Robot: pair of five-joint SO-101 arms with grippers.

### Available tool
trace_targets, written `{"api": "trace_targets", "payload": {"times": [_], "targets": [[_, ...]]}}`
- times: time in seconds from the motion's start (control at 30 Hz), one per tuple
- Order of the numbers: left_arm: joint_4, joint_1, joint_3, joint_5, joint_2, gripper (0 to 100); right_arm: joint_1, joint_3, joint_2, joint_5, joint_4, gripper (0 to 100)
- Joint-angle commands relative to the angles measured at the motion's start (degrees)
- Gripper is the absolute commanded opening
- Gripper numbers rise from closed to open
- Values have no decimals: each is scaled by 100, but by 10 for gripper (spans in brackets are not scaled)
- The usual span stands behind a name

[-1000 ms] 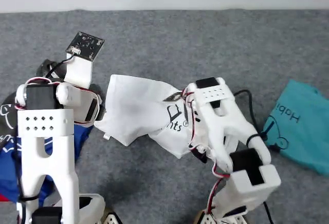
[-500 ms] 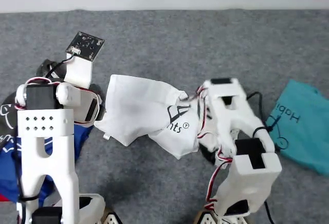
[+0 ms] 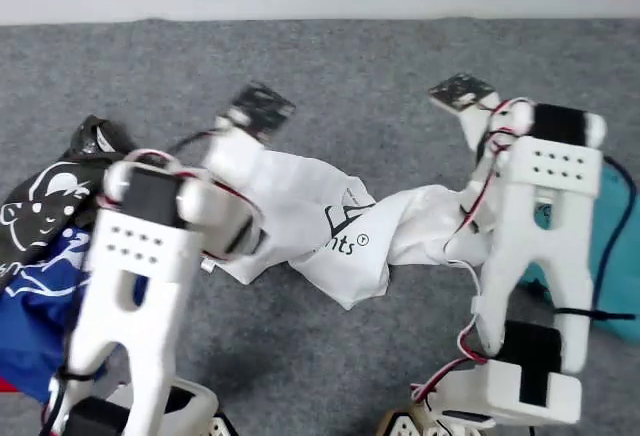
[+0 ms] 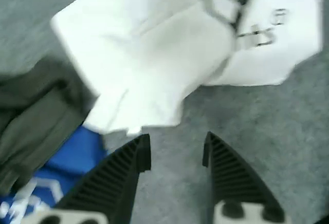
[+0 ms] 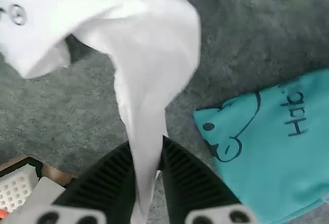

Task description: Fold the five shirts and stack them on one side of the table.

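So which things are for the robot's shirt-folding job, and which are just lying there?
For the job:
white shirt, pinched in the right fingers
teal shirt
black shirt
blue shirt

Just lying there:
grey mat under everything

White shirt (image 5: 154, 44) in tool (image 5: 146, 151); teal shirt (image 5: 267, 147) beside

Partial dark lettering is noted on the white shirt (image 3: 310, 206), cut off by folds. Partial dark lettering beside a drawn figure is noted on the teal shirt (image 5: 277, 147). No complete word or number can be read.
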Motion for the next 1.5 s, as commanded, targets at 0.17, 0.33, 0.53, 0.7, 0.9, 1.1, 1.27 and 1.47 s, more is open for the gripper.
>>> {"api": "trace_targets", "payload": {"times": [0.17, 0.33, 0.53, 0.7, 0.9, 1.1, 1.27, 1.47], "targets": [[-1820, 1662, 1385, 431, -105, 212, 189, 9, -207, -176, -66, 9], [-2224, 2040, 1578, 668, 747, 226, 171, 26, -31, -440, -57, 9], [-2277, 2347, 760, 721, 2127, 225, 136, 26, -22, -536, -48, 9], [-2295, 2743, 295, 905, 3244, 222, 136, 26, -22, -536, -40, 9], [-2620, 2664, 92, 1222, 4053, 146, 171, 26, -22, -536, -4, 9], [-2163, 2101, 101, 642, 3552, 5, 189, 26, -57, -527, 4, 9], [-1538, 1644, 119, 475, 2760, 5, 163, 26, -57, -527, 4, 9], [-668, 1222, 119, -273, 1952, 5, 163, 9, -66, -510, 4, 9]]}}
